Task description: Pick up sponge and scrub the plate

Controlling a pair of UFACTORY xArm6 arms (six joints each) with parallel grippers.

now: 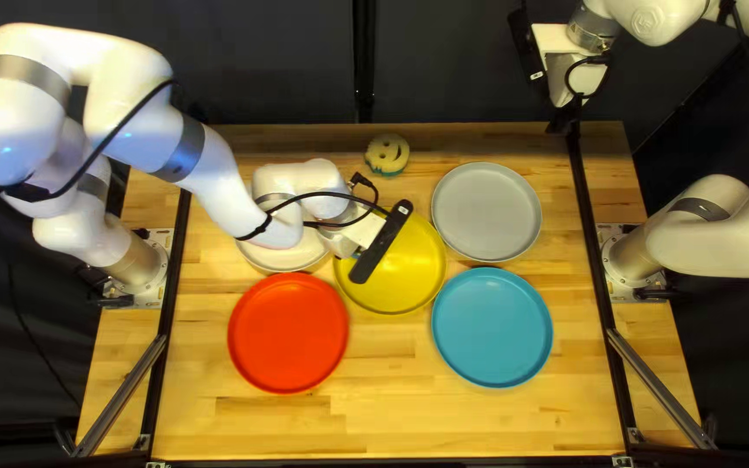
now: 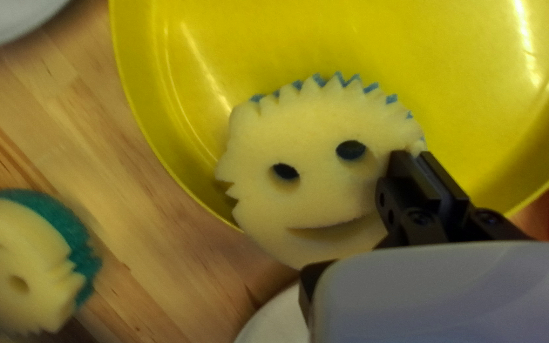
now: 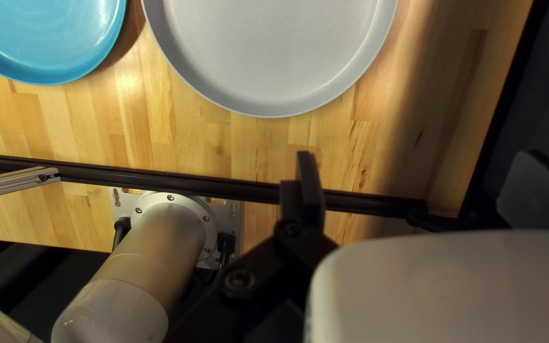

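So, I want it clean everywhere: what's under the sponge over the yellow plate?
A blue layer peeks out under the sponge; below are the yellow plate and table. What it covers is hidden.

Yellow plate (image 2: 440, 76); cream sponge (image 2: 319, 194), smiley-face pattern.

In the top left view, the left pincer (image 1: 341, 242) largely obscured the held sponge (image 2: 316, 130), the left arm (image 1: 218, 178) partly covered the white plate (image 1: 283, 259), and the right arm (image 1: 721, 227) was cut off, while the left wrist view cropped the second sponge (image 2: 30, 244).
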